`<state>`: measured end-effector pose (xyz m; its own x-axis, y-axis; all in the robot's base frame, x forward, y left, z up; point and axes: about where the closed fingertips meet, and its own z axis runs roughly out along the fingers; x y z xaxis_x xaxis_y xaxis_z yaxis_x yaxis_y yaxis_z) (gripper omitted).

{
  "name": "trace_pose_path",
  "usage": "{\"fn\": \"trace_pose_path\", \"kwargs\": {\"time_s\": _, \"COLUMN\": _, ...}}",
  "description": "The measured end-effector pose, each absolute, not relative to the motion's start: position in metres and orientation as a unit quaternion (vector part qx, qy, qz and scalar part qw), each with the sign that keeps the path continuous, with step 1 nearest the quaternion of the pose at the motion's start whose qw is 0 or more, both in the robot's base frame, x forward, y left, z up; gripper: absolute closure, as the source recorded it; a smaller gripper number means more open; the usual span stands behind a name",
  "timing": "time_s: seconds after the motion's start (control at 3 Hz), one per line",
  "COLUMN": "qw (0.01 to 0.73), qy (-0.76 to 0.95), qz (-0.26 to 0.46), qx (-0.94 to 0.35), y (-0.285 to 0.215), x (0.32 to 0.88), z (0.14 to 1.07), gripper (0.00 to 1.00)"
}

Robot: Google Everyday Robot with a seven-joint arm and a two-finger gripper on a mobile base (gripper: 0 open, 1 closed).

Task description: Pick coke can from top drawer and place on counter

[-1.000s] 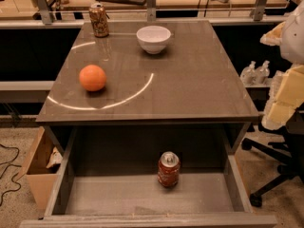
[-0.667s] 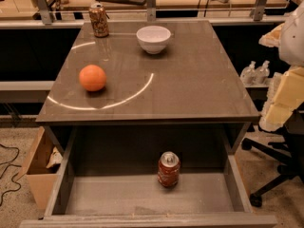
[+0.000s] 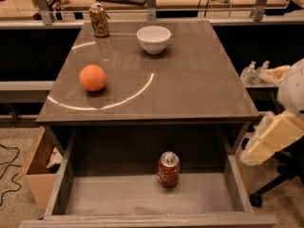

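Observation:
The coke can (image 3: 168,169) stands upright in the open top drawer (image 3: 118,196), right of its middle and near the back. The counter (image 3: 190,84) lies above the drawer, with a curved light reflection on it. My gripper (image 3: 266,144) shows as a cream-coloured part of the arm at the right edge. It is outside the drawer's right side, higher than the can and well apart from it.
An orange (image 3: 92,77) sits on the counter's left, a white bowl (image 3: 153,38) at the back middle, and a brown-gold can (image 3: 99,20) at the back left. A cardboard box (image 3: 38,170) is on the floor at the left. An office chair base (image 3: 275,184) is at the right.
The cream arm part at the right has moved down and a little left, toward the drawer's right side. The can and the counter objects have not moved.

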<state>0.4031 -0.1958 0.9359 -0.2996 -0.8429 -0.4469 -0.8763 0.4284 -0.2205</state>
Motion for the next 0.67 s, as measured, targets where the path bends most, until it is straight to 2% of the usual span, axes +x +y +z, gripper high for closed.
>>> {"fn": "trace_pose_path", "kwargs": {"time_s": 0.67, "qw": 0.351, "qy": 0.811, "qz": 0.102, "qx": -0.457, "y": -0.162, "x": 0.372, "z": 0.864, "gripper": 0.0}}
